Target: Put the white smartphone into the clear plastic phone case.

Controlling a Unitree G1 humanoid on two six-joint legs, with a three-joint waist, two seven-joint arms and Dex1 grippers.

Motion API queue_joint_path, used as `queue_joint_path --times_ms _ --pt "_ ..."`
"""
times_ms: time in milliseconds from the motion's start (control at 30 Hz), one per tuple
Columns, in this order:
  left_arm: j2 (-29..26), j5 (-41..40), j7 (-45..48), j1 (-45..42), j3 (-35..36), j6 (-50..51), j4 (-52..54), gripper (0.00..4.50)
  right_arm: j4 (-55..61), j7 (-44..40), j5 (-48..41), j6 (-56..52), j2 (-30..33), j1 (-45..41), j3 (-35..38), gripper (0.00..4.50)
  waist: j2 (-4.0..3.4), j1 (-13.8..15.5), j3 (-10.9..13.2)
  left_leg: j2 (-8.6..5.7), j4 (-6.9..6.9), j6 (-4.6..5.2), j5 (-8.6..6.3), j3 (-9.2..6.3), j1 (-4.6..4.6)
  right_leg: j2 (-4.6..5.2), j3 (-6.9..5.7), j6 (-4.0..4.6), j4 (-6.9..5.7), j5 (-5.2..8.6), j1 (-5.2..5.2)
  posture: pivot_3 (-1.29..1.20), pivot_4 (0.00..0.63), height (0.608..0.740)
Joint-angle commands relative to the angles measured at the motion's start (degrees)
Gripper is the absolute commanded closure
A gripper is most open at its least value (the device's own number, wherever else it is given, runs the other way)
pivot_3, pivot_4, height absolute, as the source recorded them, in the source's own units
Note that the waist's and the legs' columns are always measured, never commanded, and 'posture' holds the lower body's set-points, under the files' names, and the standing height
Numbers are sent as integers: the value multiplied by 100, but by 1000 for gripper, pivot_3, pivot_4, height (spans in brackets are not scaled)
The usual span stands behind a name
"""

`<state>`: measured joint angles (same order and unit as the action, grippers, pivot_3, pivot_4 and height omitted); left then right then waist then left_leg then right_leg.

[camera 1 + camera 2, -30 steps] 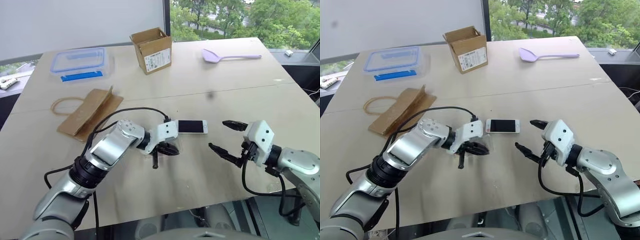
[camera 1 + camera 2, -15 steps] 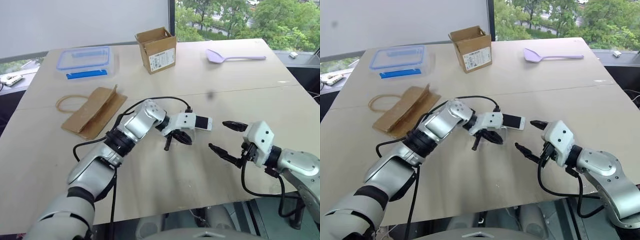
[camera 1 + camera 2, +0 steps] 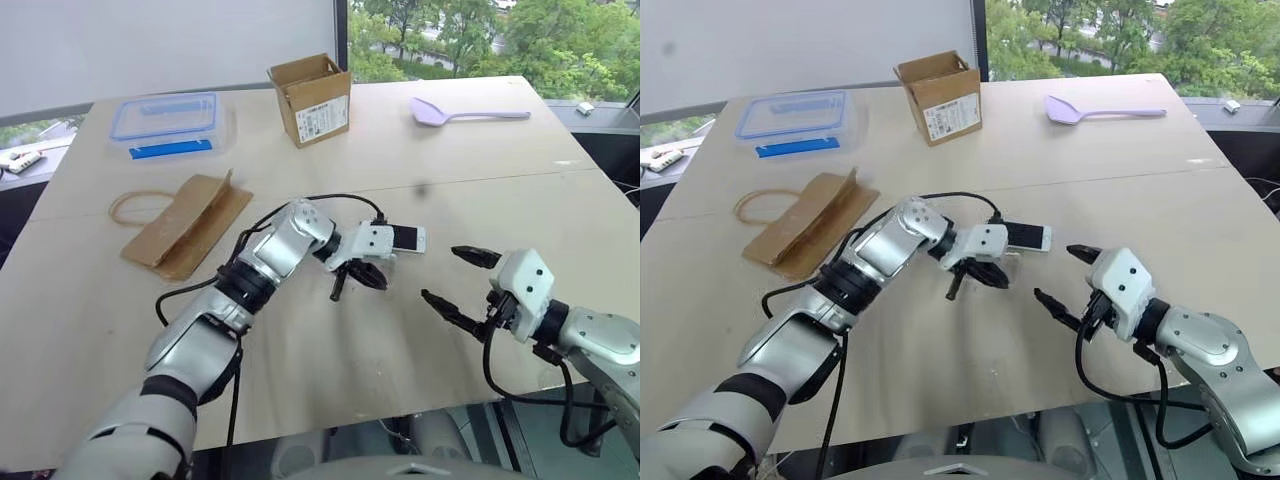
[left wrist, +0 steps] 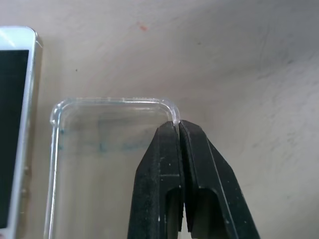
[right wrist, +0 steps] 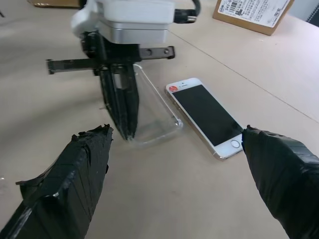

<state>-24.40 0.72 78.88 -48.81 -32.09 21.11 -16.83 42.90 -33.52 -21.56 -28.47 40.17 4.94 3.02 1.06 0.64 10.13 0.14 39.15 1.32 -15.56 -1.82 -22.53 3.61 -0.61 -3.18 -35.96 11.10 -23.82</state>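
Observation:
The white smartphone [image 3: 405, 238] lies flat and screen up near the middle of the table. The clear plastic phone case [image 4: 99, 164] lies right beside it, long side parallel to the phone [image 4: 12, 124], with a narrow gap between them. My left gripper [image 4: 178, 124] is shut on the case's rim at one corner; the right wrist view shows its black fingers [image 5: 124, 109] standing on the case [image 5: 157, 124], next to the phone [image 5: 207, 117]. My right gripper [image 3: 447, 276] hovers open to the right of the phone, holding nothing.
An open cardboard box [image 3: 310, 98] and a clear food box with a blue rim [image 3: 165, 125] stand at the back. A brown paper bag [image 3: 185, 225] lies to the left, a purple spatula [image 3: 465, 112] at the back right. A black cable loops over my left arm.
My left arm has reached forward and to the right, bringing its shut gripper with the case up beside the phone. The right gripper has kept still and open.

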Motion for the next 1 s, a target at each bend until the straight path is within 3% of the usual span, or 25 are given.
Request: queue_joint_path --times_ms 33,200,300,467,633,767,1000 --pt "117 -278 -197 155 253 816 732 3163 -66 -83 170 284 24 -307 0 0 0 0 0 0 1 0 0 0 0 0 0 -14 0 8 0 0 150 740" --pt "-33 -679 -579 305 892 1745 1566 1017 -785 -579 -171 -658 347 -1225 -234 0 0 -11 1 0 6 0 0 -5 -4 -3 1 -14 -1 9 0 0 150 740" --pt "-239 -1245 -737 633 1530 2367 2303 60 -1297 -1090 -224 -782 581 -1782 -495 0 -2 -132 2 3 4 0 0 -7 0 -3 5 6 -2 -4 -1 0 150 740" --pt "-440 -2057 -1296 1440 2667 2980 3387 60 -2457 -1643 334 -434 535 -3027 -1239 0 -9 -173 6 9 -7 0 0 -10 2 -10 3 6 -2 -4 -7 0 150 740" --pt "-22 -2416 -2153 2485 3755 1880 3974 60 -3766 -2496 773 -178 350 -4052 -2042 0 -12 -131 8 8 -6 -1 0 -9 2 -7 7 7 -1 -5 -10 0 150 740" --pt "-382 -2747 -1814 3276 4161 1305 4233 60 -4961 -2834 1121 231 -77 -4667 -2373 0 -16 -132 12 5 -6 -3 1 -1 -3 -2 8 9 4 -7 -13 0 150 740" --pt "-837 -3654 -1741 4581 4927 1289 4710 60 -6939 -2943 1879 840 -733 -5589 -2646 0 -20 -161 14 4 -9 -4 1 -5 -1 0 20 10 1 -8 -19 0 150 740"
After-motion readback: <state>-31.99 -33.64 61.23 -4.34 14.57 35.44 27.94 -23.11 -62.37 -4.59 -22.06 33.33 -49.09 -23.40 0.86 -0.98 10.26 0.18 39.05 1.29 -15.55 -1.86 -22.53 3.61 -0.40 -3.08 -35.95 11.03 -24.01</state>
